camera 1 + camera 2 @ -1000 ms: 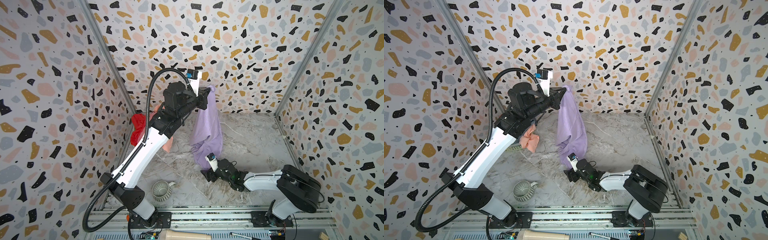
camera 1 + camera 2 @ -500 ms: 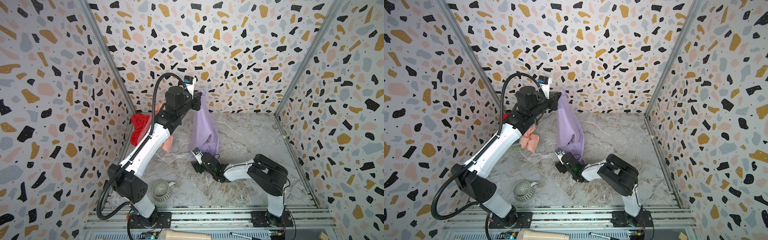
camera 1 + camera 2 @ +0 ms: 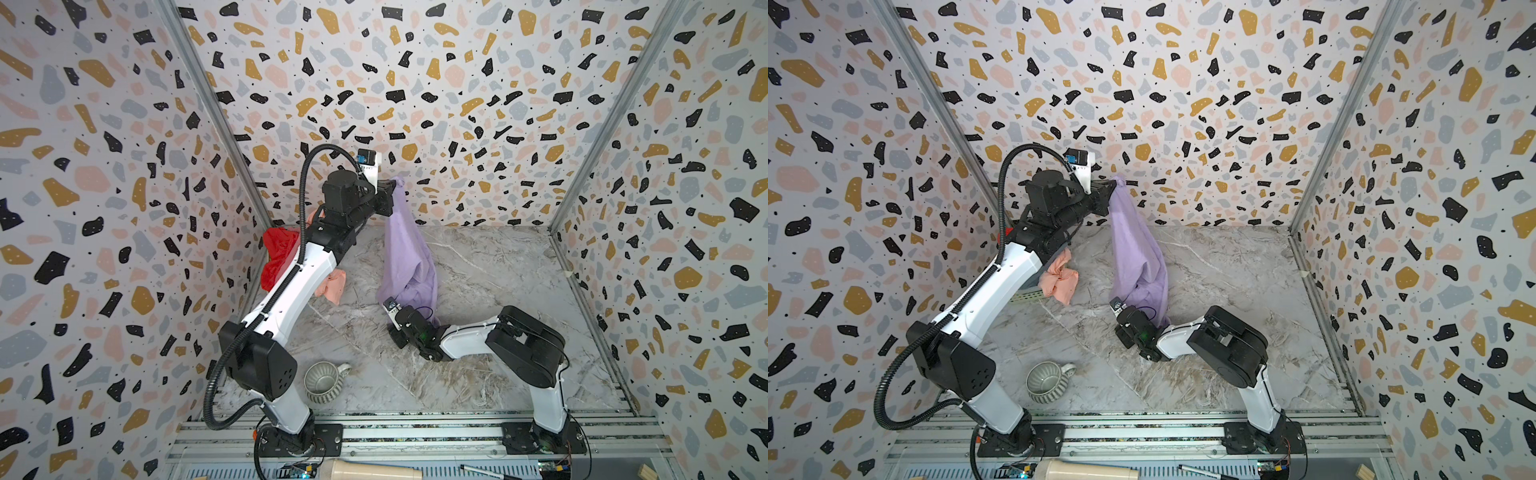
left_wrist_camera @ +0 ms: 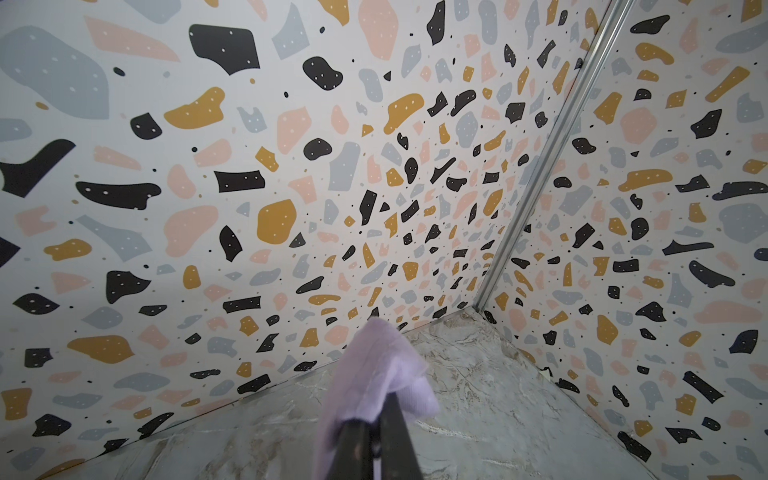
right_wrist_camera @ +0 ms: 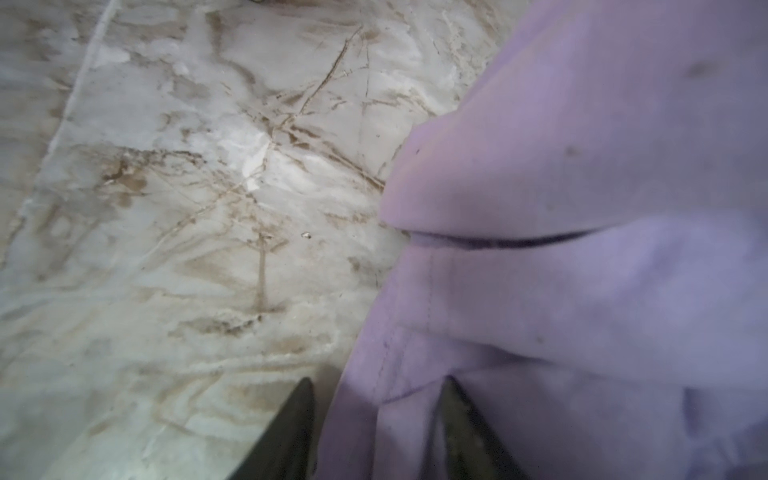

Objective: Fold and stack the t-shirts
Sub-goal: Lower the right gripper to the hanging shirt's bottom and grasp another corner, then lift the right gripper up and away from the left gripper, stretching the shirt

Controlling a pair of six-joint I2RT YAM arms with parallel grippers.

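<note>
A lilac t-shirt hangs in a long drape from my left gripper, which is raised near the back wall. In the left wrist view this gripper is shut on a bunched corner of the lilac cloth. My right gripper is low over the table at the shirt's bottom edge. Its jaws stand apart with the lilac hem lying between them. A red t-shirt and a peach t-shirt lie bunched at the left wall, partly behind the left arm.
A ribbed grey-green mug stands on the marble tabletop near the left arm's base. Patterned walls close in the left, back and right sides. The pale edge of a basket shows under the left arm.
The right gripper has slid left along the table to the hanging shirt's bottom edge, and its jaws have narrowed round the hem. The left gripper has drawn the shirt slightly left and back.
</note>
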